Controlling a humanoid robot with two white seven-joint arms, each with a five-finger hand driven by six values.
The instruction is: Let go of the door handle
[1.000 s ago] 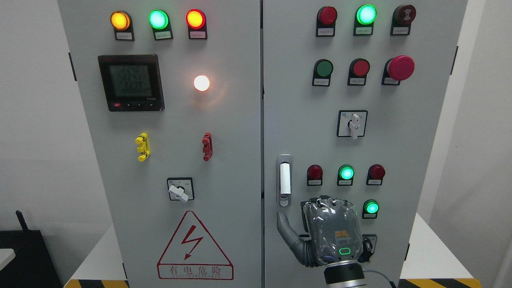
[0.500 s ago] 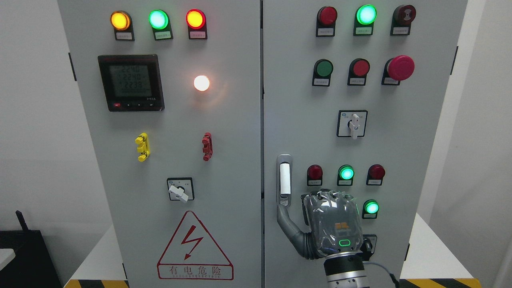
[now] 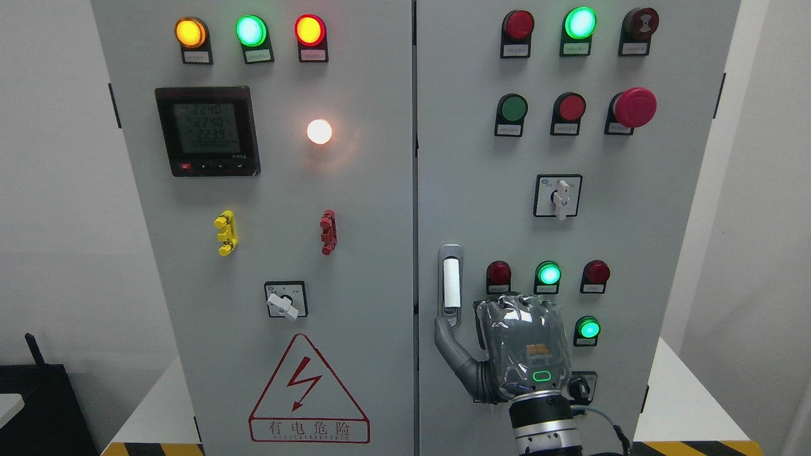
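The right hand (image 3: 516, 358) is in front of the right door (image 3: 665, 253) of the cabinet, low down, with its back to the camera. The door handle (image 3: 450, 285) stands upright near the left edge of this door, beside the seam with the left door (image 3: 380, 266). The thumb (image 3: 451, 345) points up and to the left, and its tip is at or just under the bottom end of the handle; I cannot tell if it touches. The other fingers bend toward the panel and seem to hold nothing, so I judge the release is nearly done. Next move, prob.: pull the hand straight back from the door, w/o sliding sideways. Things close by: a red lamp (image 3: 498, 273) and a green lamp (image 3: 548, 274) just above the knuckles, another green lamp (image 3: 588, 329) just at the right, a rotary switch (image 3: 557, 196) higher up. A black part at the wrist is half hidden. The left hand is not in view.
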